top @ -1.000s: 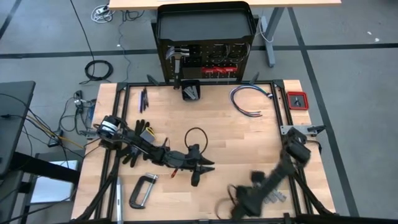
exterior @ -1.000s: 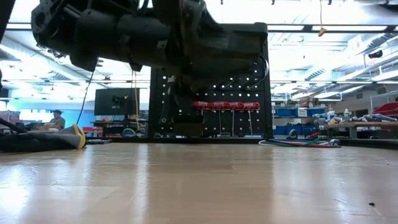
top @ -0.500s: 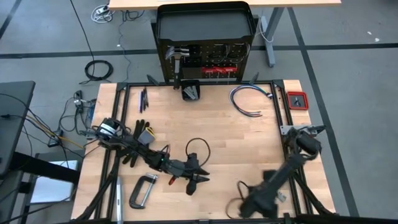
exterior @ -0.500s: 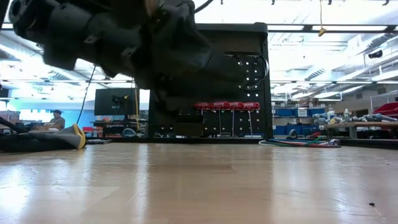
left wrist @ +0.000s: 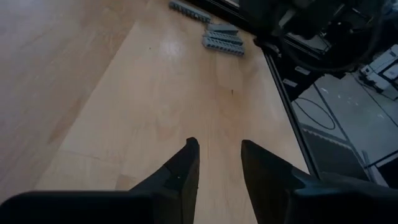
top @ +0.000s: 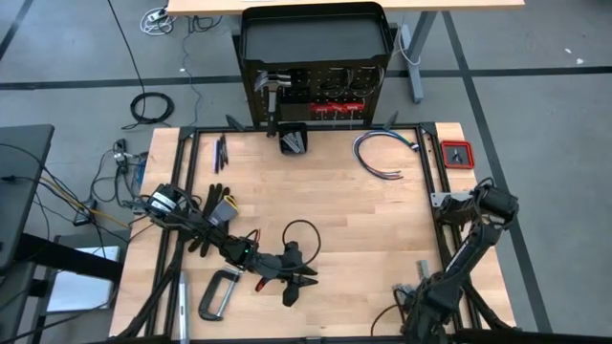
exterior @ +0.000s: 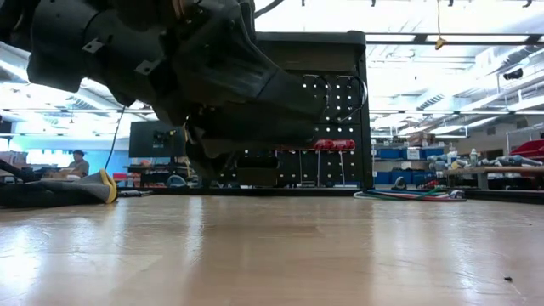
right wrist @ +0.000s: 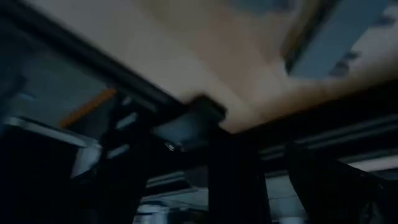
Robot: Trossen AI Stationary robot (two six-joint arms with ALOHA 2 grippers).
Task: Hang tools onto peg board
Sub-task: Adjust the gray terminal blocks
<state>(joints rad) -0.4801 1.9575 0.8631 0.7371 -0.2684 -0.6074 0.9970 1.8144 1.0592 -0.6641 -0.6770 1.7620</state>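
My left gripper (top: pixel 292 287) hangs low over the near-middle of the table (top: pixel 354 205), fingers (left wrist: pixel 184 169) spread with only bare wood between them, holding nothing. It's hovering almost still; the grey C-clamp (top: pixel 218 291) lies just to its left, a red-handled driver (top: pixel 260 283) right beside it. My right gripper (top: pixel 416 315) is tucked at the near-right edge by the grey metal pieces (left wrist: pixel 222 38); it's spread open. The peg board (top: pixel 316 96) stands at the far edge, hammer (top: pixel 273 91) and red-handled drivers (top: pixel 335 108) already hanging there.
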